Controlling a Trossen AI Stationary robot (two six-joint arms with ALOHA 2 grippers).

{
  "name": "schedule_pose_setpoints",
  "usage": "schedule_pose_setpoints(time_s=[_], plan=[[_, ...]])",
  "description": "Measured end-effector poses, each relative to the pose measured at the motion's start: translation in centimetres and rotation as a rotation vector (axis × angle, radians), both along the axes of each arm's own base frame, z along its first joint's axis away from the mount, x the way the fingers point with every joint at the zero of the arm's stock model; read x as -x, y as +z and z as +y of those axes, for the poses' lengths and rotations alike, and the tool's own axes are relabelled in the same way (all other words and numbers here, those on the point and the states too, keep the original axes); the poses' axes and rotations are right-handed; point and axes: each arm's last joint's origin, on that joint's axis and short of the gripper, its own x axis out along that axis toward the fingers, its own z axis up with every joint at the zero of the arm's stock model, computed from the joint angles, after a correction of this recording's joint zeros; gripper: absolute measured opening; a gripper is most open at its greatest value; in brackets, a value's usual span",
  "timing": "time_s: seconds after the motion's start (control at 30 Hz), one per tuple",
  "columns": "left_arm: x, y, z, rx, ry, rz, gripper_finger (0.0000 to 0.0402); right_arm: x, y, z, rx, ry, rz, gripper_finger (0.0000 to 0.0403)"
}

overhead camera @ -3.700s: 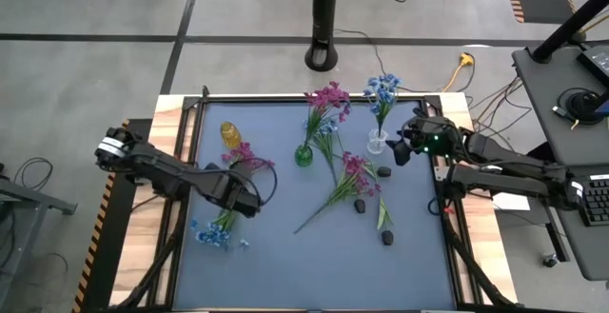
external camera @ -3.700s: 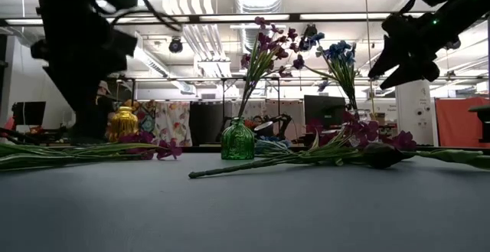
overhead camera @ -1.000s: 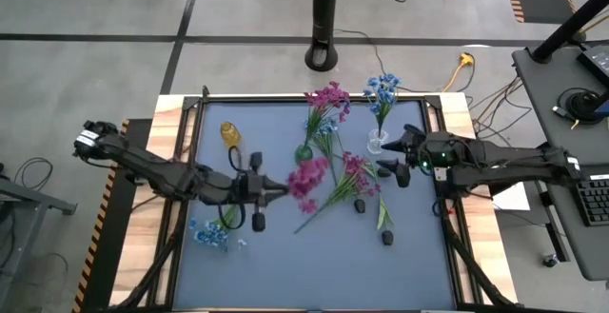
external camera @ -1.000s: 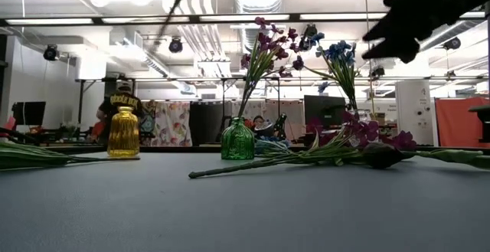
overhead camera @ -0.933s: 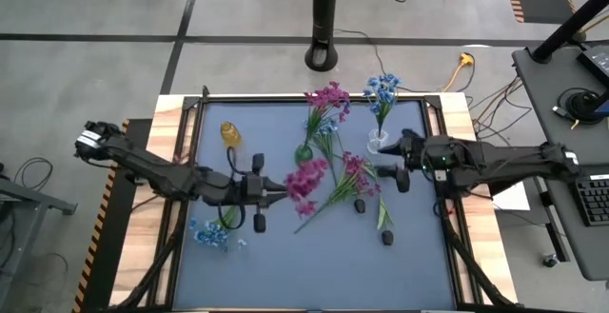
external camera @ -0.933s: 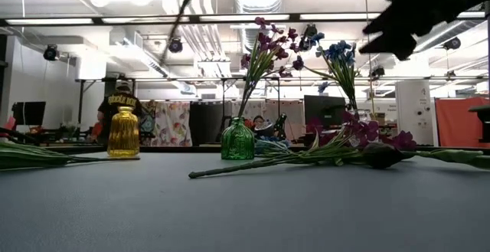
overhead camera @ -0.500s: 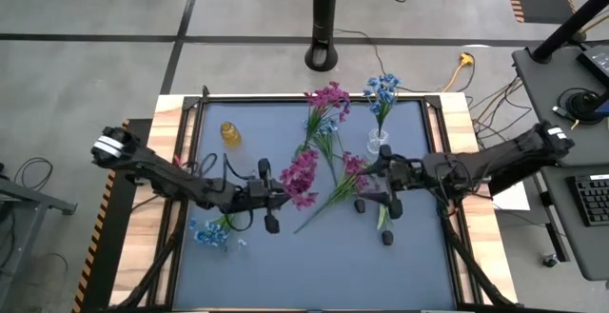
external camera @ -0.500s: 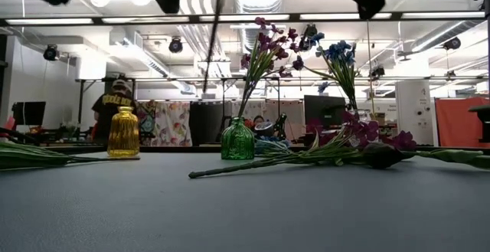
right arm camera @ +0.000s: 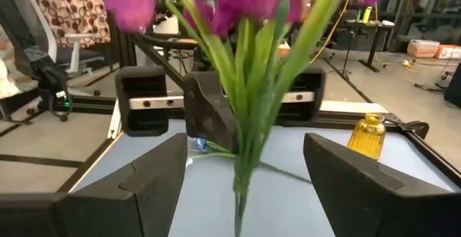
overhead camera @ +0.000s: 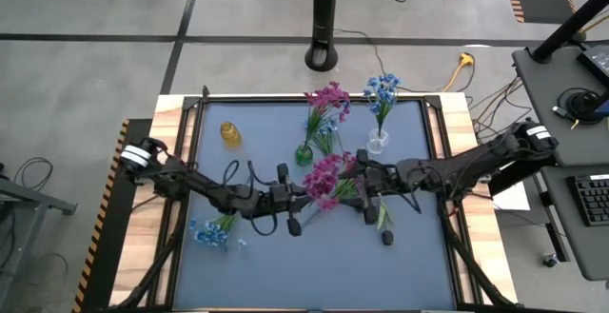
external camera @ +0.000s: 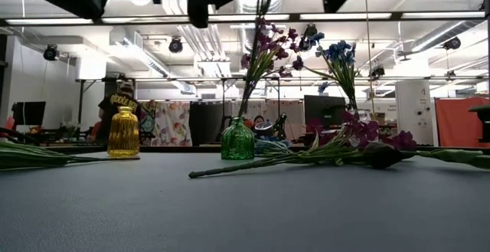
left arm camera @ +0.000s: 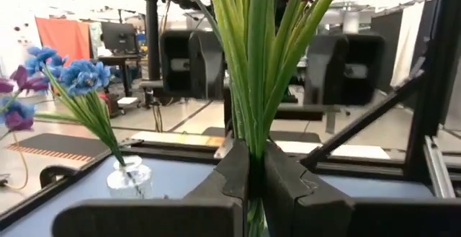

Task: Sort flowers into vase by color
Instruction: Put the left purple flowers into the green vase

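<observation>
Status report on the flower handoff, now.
Left gripper shut on magenta sprig, held mid-table. Right gripper open, fingers either side of its stem. Green vase just beyond; loose flowers lying below.

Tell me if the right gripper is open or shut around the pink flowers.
Open. In the right wrist view the right gripper's fingers stand wide apart, touching no stems of the pink flowers.
</observation>
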Motion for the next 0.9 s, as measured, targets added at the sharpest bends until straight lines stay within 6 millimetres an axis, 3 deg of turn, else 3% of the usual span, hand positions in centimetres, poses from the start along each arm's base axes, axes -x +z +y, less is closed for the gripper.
schedule_pose_setpoints(time_s=[0.47, 0.9], plan=[[-0.2, 0.2, 0.1, -0.005, 0.018, -0.002, 0.0004, -3.1, 0.8, 0.7, 0.032, 0.004, -0.048, 0.0259], [-0.2, 0.2, 0.1, -0.004, 0.023, -0.002, 0.0004, -3.4, 0.9, 0.8, 0.029, 0.001, -0.055, 0.0136]])
